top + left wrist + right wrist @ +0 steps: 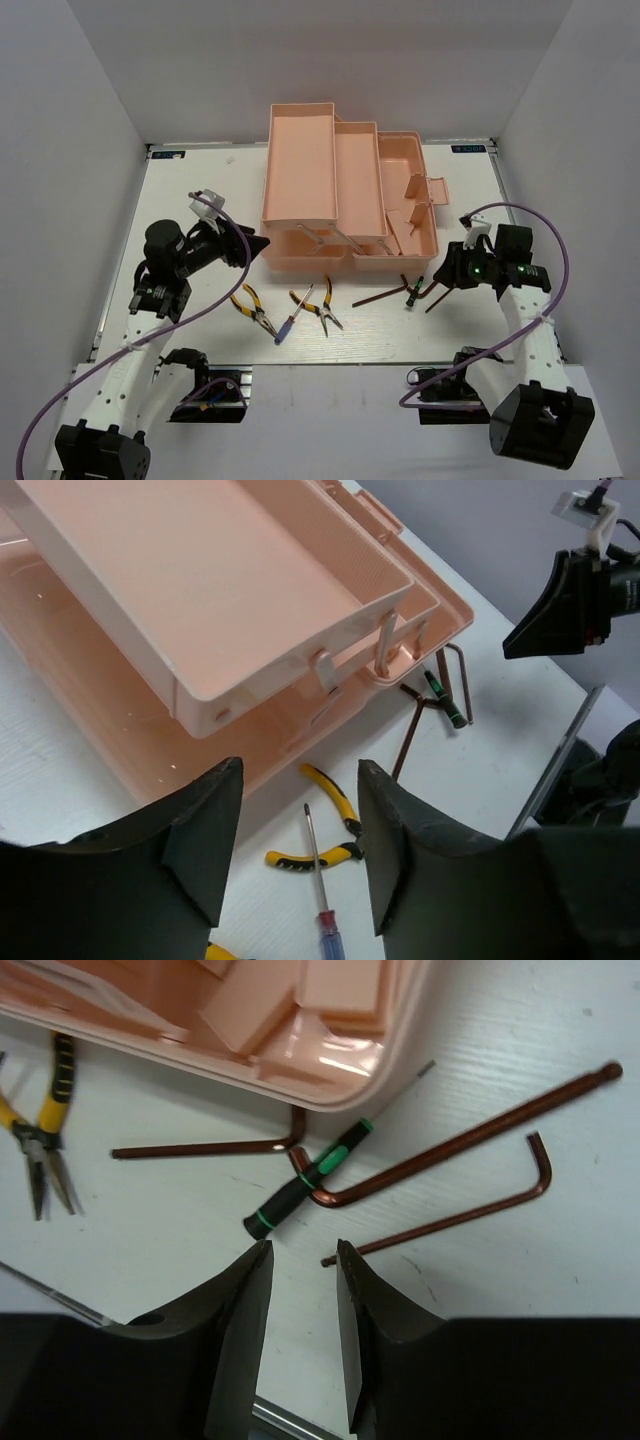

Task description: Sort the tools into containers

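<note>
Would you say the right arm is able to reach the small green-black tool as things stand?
Probably yes: the right hand is open just short of the green-black tool, with nothing between them. One hex key lies under it and may snag.

Right claw [300, 1260], jaws narrowly parted. Straight ahead of the tips lie a green-black tool [300, 1185] and three hex keys [460, 1145]. One key hooks around the tool and another ends just beside a fingertip. Beyond them the toolbox wall [385, 1065] closes the way. Bare table [560, 1290] is open to the claw's right in the wrist view.

Left claw [297, 780], jaws wide apart. A fold-out tray [250, 610] overhangs ahead, and pliers [335, 825] and a screwdriver [318, 880] lie under the gap.
</note>
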`<move>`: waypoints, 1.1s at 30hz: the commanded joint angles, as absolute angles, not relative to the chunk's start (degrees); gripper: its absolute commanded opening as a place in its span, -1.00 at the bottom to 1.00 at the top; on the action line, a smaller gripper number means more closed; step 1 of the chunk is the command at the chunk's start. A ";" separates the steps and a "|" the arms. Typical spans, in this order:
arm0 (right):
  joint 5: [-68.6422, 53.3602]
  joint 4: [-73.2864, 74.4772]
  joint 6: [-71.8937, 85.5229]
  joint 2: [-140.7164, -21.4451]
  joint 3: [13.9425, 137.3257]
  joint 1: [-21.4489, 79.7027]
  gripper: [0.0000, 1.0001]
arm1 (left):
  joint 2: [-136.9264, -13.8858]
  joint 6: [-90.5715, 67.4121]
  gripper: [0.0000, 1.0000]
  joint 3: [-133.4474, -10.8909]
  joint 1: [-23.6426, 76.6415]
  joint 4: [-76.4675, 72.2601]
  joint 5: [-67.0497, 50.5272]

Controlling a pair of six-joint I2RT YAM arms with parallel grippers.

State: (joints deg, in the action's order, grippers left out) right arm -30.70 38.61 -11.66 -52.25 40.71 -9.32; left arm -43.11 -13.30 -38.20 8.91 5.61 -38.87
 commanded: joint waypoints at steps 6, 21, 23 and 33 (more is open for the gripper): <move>-14.31 33.13 -9.14 -55.55 37.00 -6.07 -0.17 | -47.81 -10.55 -0.24 -38.84 12.38 10.45 -36.39; -25.31 25.84 1.13 -63.19 32.53 -0.44 -0.21 | -49.39 -10.55 0.39 -39.38 14.77 11.69 -35.07; -26.37 23.30 4.37 -62.85 31.56 -0.18 -0.21 | -49.39 -10.55 0.39 -39.38 14.77 11.69 -35.07; -24.17 18.63 8.96 -64.60 29.09 5.18 -0.07 | -51.06 -10.02 0.41 -39.38 14.77 12.22 -35.07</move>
